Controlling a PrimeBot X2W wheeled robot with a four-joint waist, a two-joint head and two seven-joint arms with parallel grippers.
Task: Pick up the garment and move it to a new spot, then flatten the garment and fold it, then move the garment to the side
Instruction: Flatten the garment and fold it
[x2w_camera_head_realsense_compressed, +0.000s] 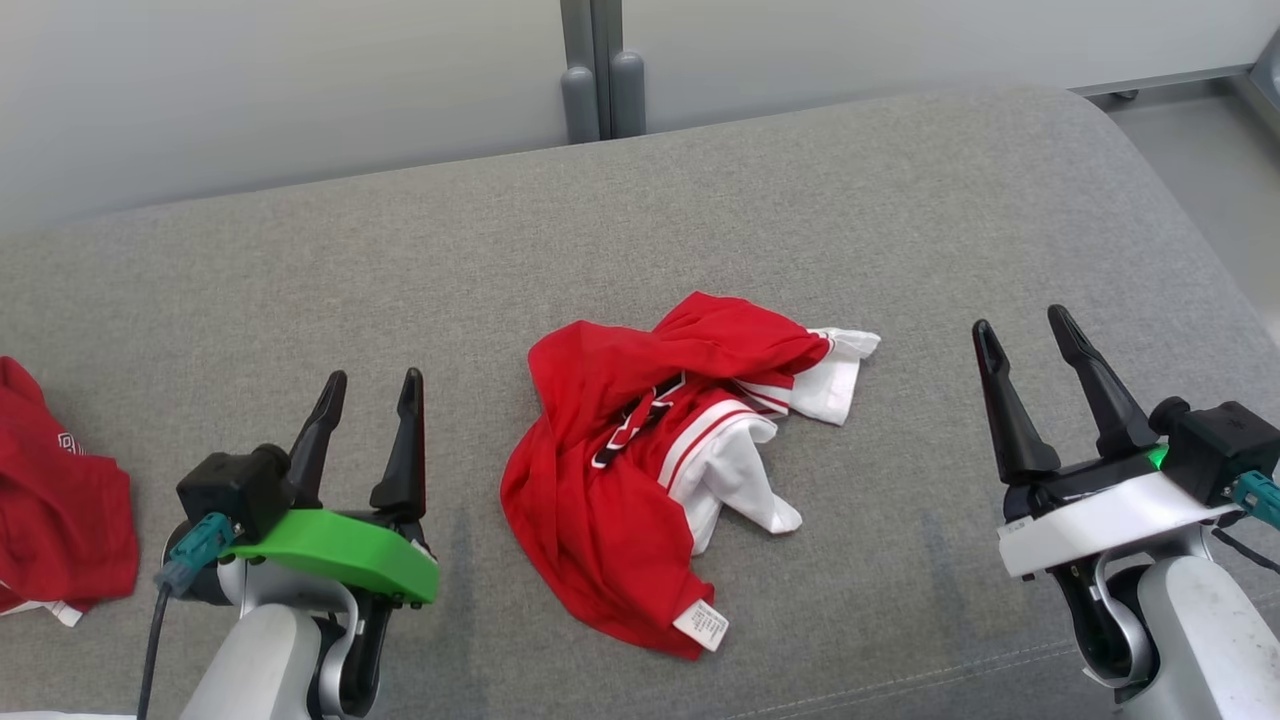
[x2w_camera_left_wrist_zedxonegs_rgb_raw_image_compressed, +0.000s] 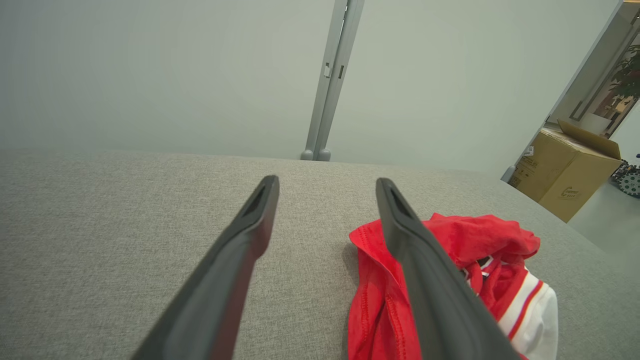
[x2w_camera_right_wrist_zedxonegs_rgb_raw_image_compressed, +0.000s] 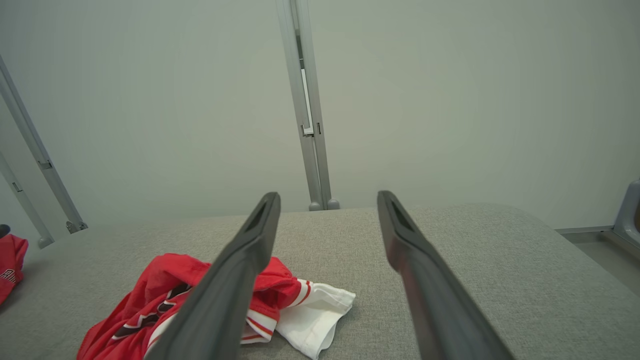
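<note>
Red-and-white garment crumpled in a heap near the middle of the grey fabric surface. Mostly red cloth, with a white sleeve poking out toward the right and a second white fold lying across the heap's middle. Dark lettering half buried in the creases, not legible. White care label turned out at the near hem.

Left hand to the left of the garment, apart from it, bare grey cloth in between. Fingers spread as wide as they go, pointing away from the robot, gripping nothing. Seen along those fingers from the left wrist: garment low and to the right, partly hidden behind the right-side finger, only grey cloth between the two tips.

Right hand to the right of the garment, likewise apart from it, just past the white sleeve's end. Fingers fully apart here too, empty. From the right wrist: garment low and to the left, crossed by the left-side finger, the white sleeve end visible in the gap between the fingers.

Far to the left of the garment, at the picture's edge, a second red cloth on the same surface. Beyond the garment, a grey metal post against the pale wall. Off to the garment's right in the left wrist view, a cardboard box on the floor.
</note>
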